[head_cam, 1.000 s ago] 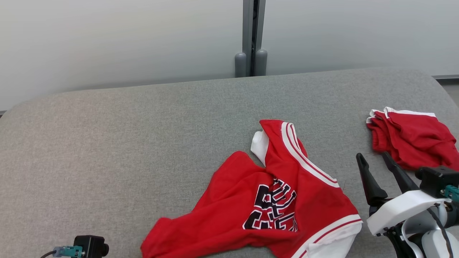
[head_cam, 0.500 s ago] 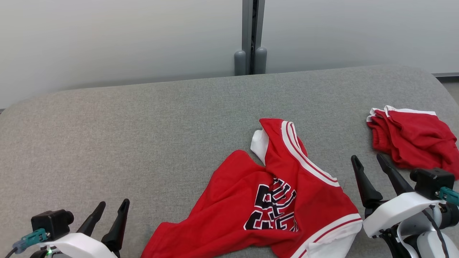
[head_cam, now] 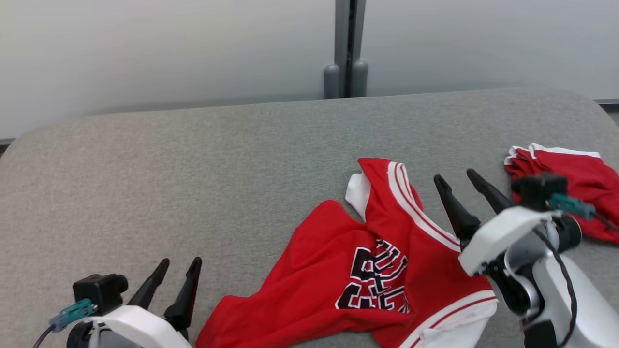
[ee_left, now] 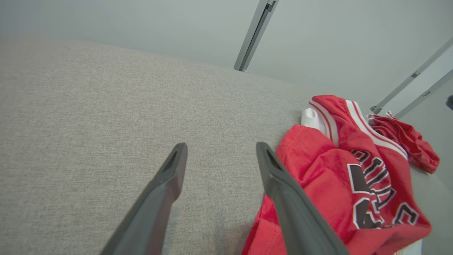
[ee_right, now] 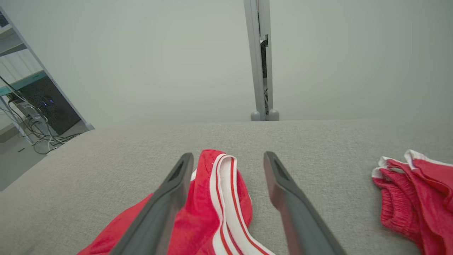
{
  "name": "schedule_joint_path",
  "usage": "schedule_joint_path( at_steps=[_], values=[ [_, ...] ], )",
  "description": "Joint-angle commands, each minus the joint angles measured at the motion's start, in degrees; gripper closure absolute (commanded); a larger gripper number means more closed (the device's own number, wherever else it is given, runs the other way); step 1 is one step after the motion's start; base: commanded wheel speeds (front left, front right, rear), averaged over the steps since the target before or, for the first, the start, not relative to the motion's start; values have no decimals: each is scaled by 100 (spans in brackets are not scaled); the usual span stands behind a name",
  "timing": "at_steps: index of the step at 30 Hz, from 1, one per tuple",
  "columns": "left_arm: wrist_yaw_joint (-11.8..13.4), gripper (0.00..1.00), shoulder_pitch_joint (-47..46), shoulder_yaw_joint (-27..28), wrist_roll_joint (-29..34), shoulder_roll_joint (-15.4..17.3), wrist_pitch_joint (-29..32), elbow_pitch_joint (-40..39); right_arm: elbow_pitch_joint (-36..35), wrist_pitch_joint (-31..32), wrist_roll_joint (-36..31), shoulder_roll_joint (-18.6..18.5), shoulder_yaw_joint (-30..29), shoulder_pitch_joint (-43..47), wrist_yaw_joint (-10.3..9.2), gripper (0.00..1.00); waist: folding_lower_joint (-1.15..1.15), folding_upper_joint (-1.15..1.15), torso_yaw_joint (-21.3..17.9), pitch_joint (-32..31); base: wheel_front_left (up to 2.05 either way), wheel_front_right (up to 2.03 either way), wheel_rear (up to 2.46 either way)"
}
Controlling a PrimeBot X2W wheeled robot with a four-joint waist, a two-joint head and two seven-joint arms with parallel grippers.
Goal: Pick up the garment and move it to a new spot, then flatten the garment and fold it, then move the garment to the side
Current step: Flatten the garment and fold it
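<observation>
Jersey lies crumpled at the front of the tabletop, between left claw and right claw, both spread and empty. A shallow pinch could catch one layer only, lifting it bunched.

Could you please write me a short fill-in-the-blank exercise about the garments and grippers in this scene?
The crumpled jersey is mainly ____ with white stripes.
The left gripper and the right gripper both have their jaws ____.
The other red garment lies to the robot's ____ of the jersey.
Missing words: red; open; right.
</observation>
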Motion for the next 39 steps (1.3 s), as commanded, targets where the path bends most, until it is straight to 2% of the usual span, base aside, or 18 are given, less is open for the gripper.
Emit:
schedule_joint_path(
  at_steps=[1,14,20,23,24,25,30,39],
  values=[
    [-51,0,-90,-11,37,-4,-10,21,109,67,56,-47,18,-152,1,0,0,0,120,85,0,0,0],
    [-462,0,-626,-245,127,-358,-42,510,2591,775,734,-190,867,-2160,1,0,0,0,908,621,0,0,0],
    [-546,0,-738,-301,138,-451,-80,712,3450,1236,954,-142,1107,-2546,1,0,0,0,1016,663,0,0,0],
    [-554,0,-759,-307,142,-462,-97,779,3650,1418,1082,-79,1213,-2632,1,0,0,0,1005,658,0,0,0],
    [-554,0,-764,-309,146,-459,-100,799,3676,1438,1125,-75,1252,-2663,1,53,0,0,995,655,0,0,0],
    [-553,0,-773,-309,150,-458,-103,814,3689,1439,1174,-79,1297,-2686,1,100,0,0,980,651,0,0,0],
    [-544,0,-784,-331,161,-451,-95,845,3698,1169,1258,-168,1496,-2785,1,100,0,0,861,611,0,0,0],
    [-521,0,-849,-323,215,-420,-175,720,3792,-253,1321,-293,1363,-3199,1,100,0,0,622,741,0,0,0]
  ],
)
